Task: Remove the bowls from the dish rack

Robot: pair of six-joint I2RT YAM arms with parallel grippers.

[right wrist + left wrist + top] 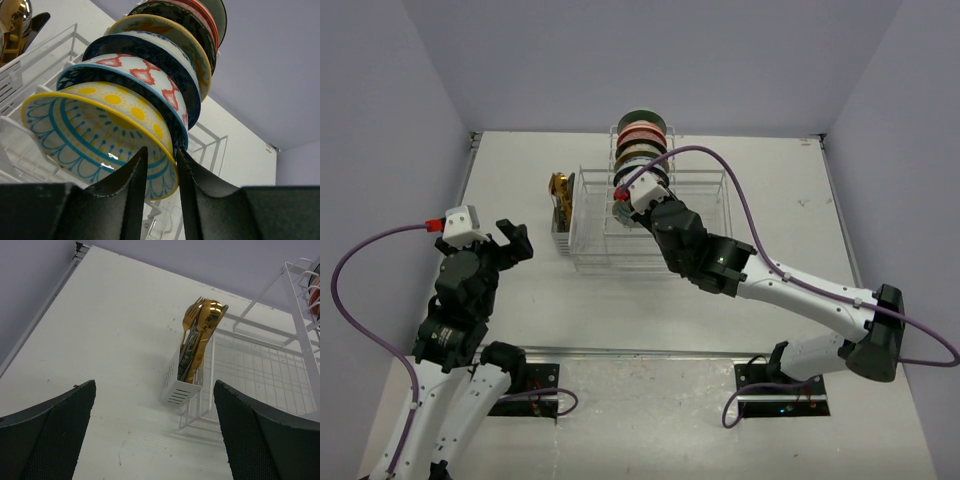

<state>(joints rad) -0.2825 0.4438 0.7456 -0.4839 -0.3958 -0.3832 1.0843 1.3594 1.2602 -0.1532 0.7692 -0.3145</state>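
The bowls stand on edge in a tight row in the dividers of the dish rack, which sits near the table's middle. The front bowl, yellow-rimmed with blue scallops, is at the 6 o'clock end of the row, and its back lies almost against the red-patterned bowl behind it. The right gripper is astride the front bowl's rim at about 3 to 4 o'clock on the bowl. One finger is inside the lip and one outside, and the gap between them is narrow. I cannot tell whether the pads already bear on the ceramic. The main risk is the hold itself: a pinch on a glazed, curved lip at the side of the rim could let the bowl swing or slip as it lifts. A pull toward 6 o'clock instead of straight up could catch the foot on a slot wire and drag the rack. It could also rock the neighbour and knock the row together. At 9 o'clock of the rack the utensil holder carries gold cutlery, top-heavy and easily jolted if the rack shifts. The left gripper hangs wide open and empty near 8 o'clock, too far away to steady anything.
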